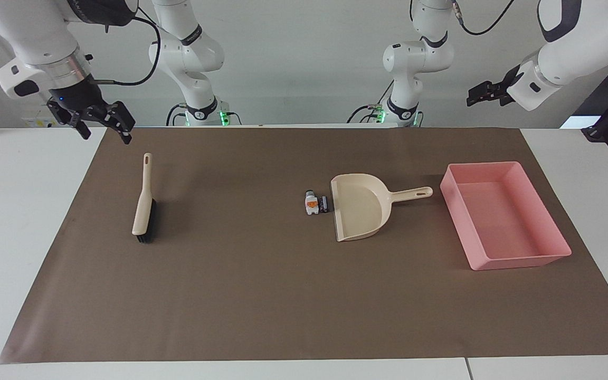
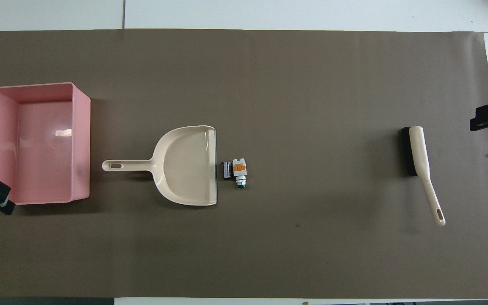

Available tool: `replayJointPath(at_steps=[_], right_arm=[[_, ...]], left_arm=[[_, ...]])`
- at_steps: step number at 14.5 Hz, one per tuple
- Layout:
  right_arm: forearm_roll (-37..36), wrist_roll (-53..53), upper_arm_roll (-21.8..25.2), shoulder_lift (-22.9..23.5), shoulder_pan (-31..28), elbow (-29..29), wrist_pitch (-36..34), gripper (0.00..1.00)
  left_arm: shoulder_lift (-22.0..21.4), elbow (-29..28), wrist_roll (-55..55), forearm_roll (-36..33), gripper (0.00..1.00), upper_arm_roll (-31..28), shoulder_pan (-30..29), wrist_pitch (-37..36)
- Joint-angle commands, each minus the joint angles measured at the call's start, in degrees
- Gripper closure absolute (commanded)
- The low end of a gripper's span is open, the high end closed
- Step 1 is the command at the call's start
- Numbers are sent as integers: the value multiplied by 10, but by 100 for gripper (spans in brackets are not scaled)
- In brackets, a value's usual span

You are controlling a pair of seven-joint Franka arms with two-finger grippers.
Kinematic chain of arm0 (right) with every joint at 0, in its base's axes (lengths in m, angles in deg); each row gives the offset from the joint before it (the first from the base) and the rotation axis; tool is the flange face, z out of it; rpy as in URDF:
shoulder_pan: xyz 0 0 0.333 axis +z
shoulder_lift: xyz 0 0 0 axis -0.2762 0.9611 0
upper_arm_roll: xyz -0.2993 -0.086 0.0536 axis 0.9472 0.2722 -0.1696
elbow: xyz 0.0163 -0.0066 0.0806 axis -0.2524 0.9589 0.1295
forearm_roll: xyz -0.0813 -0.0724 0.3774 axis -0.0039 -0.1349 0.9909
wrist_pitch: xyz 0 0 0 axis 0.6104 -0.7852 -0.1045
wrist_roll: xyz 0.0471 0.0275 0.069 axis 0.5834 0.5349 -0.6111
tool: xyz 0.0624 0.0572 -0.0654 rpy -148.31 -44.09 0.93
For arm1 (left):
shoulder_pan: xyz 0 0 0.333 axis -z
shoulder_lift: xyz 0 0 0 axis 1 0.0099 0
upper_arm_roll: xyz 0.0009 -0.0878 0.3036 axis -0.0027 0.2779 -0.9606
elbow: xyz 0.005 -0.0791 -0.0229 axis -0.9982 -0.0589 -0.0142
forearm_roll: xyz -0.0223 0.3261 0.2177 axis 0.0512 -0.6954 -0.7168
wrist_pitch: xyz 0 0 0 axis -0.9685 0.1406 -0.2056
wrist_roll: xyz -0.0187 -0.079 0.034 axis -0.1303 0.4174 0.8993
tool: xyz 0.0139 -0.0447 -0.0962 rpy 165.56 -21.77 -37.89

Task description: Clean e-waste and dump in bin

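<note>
You have the e-waste [image 1: 315, 203] lying in a small cluster on the brown mat [image 1: 262, 295], just beside the open mouth of the dustpan [image 1: 359, 208] on the side toward the right arm's end of the worktop [image 1: 29, 237]. The white-and-orange scrap runs its long axis toward and away from the robots, green tip nearer to them; the black chip sits between it and the dustpan's lip. The dustpan's handle points toward the bin [image 1: 504, 214], which lies at the left arm's end, its long sides running toward and away from the robots.

Your right hand [image 1: 104, 126] hangs in the air with fingers apart and nothing in them, over the mat's end near the brush [image 1: 143, 203] (handle pointing toward the robots), well apart from the scraps. Your left hand [image 1: 486, 94] waits raised near the bin, fingers apart too, holding nothing.
</note>
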Motion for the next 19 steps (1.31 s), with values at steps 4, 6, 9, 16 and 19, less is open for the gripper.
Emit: replayJointPath(at_steps=[4,6,9,16,19], right_arm=[[1,-13,-2,-4,-5,8,7,1],[1,-11,-2,-5,-6,9,7,0],[1,-10,-2,-5,-6,10,8,1],[9,-7,-3,-43,-6,85,28,1],[9,-18,-1,-112,-10,247,135,1]], left_arm=[[0,1,4,-7,0,1,7,40],[-2,-1,3,-11,0,2,8,121],[-3,-1,3,-36,1,3,8,220],[-2,2,2,-40,2,4,7,279],[-2,-1,-18,-41,9,6,9,279]])
